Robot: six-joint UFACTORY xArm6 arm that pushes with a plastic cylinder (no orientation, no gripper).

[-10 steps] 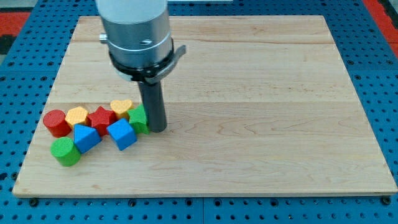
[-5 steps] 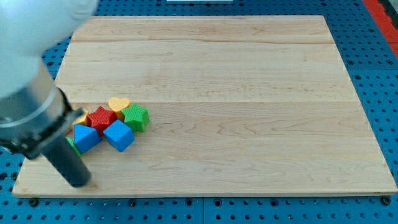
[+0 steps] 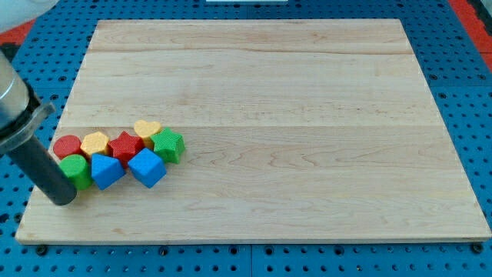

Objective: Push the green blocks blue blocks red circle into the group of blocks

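My tip (image 3: 63,198) rests near the board's left edge, just below and left of a green cylinder (image 3: 75,169). The blocks lie packed in one cluster at the view's lower left. The red circle (image 3: 66,146) is at the far left, with a yellow hexagon (image 3: 96,142), a red star (image 3: 124,145) and a yellow heart (image 3: 147,129) in a row to its right. A green block (image 3: 169,145) ends the row. Two blue blocks, one (image 3: 107,170) beside the green cylinder and one (image 3: 148,167) further right, sit along the front.
The wooden board (image 3: 307,115) lies on a blue pegboard surface (image 3: 469,92). The arm's body fills the view's upper left corner.
My tip went from the right of the green block, round the view's bottom, to the cluster's left. The green cylinder has moved up against the red circle.
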